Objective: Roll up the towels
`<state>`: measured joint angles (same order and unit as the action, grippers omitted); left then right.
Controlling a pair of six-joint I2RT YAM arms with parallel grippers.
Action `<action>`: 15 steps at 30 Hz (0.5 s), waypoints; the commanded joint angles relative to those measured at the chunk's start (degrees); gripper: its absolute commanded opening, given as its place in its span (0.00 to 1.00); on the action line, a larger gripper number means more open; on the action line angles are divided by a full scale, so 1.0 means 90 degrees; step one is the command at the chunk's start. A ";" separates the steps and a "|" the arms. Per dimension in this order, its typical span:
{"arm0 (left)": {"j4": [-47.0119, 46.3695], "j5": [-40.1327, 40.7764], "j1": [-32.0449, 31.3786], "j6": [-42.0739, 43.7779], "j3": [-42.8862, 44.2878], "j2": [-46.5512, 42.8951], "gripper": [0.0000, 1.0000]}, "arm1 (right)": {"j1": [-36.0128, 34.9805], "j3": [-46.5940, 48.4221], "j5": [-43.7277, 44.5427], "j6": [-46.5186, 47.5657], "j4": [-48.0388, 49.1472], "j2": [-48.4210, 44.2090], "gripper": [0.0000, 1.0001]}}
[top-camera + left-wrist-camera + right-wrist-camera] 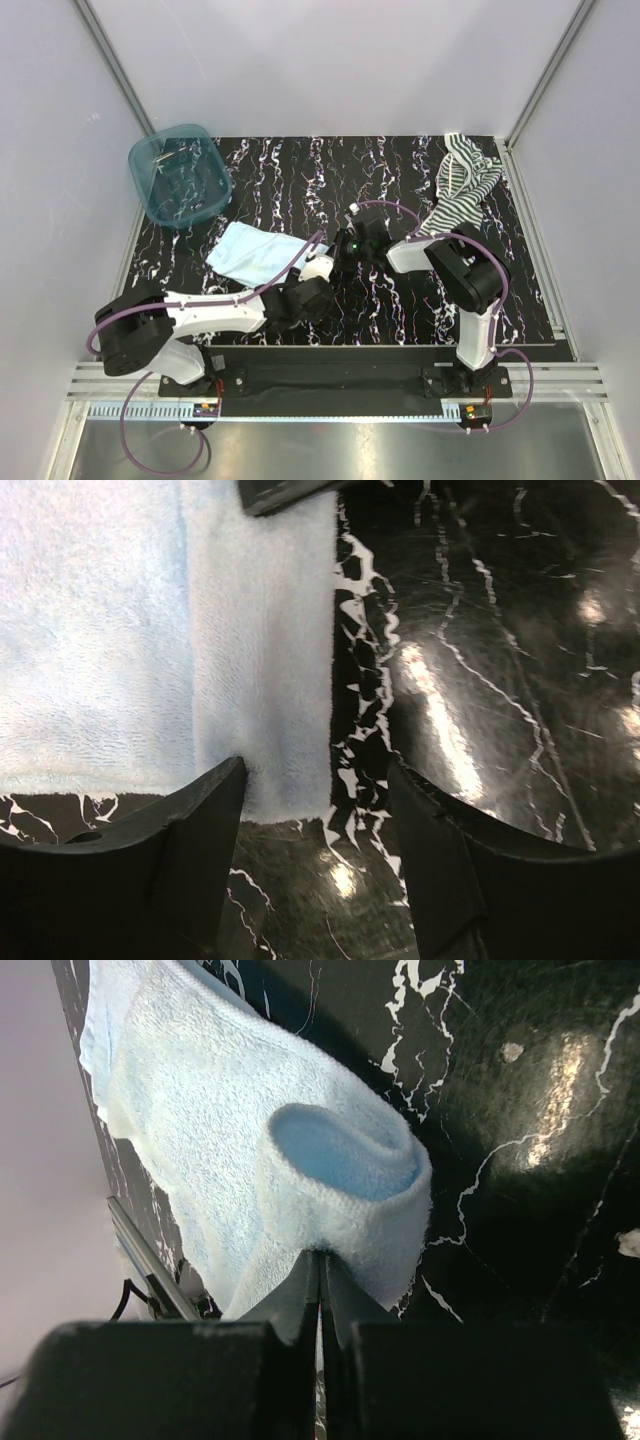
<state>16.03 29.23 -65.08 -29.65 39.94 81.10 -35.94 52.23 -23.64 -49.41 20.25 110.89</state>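
The pale blue towel [252,252] lies mostly flat on the black marbled table, left of centre. My right gripper [322,1260] is shut on the pale blue towel [200,1110] at its edge, where the cloth curls up into a small loop just beyond the fingertips. My left gripper [315,780] is open low over the table, with the near corner of the pale blue towel [120,630] reaching in beside its left finger [200,820]; nothing is clamped. From above, both grippers meet at the towel's right end, left gripper [312,268] and right gripper [338,255]. The striped towel [462,185] lies bunched at the far right.
A teal plastic basket [180,175] stands at the far left corner of the table [400,310]. White walls close the table in on three sides. A dark part of the other arm [285,490] shows at the top of the left wrist view.
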 commanded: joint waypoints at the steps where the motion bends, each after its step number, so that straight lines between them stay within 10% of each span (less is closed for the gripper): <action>1: -0.0560 0.0141 0.0160 -0.0172 -0.0180 0.0013 0.63 | -0.0059 -0.0051 0.0136 0.0294 -0.0658 -0.0075 0.00; 15: -0.0766 -0.0572 0.0786 -0.0134 -0.0434 0.0412 0.58 | -0.0039 0.0232 0.0078 0.0382 -0.1029 0.0013 0.00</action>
<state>11.44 26.59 -58.57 -30.39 36.58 82.87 -35.94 53.71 -23.70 -48.53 16.80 110.74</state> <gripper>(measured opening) 0.593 0.010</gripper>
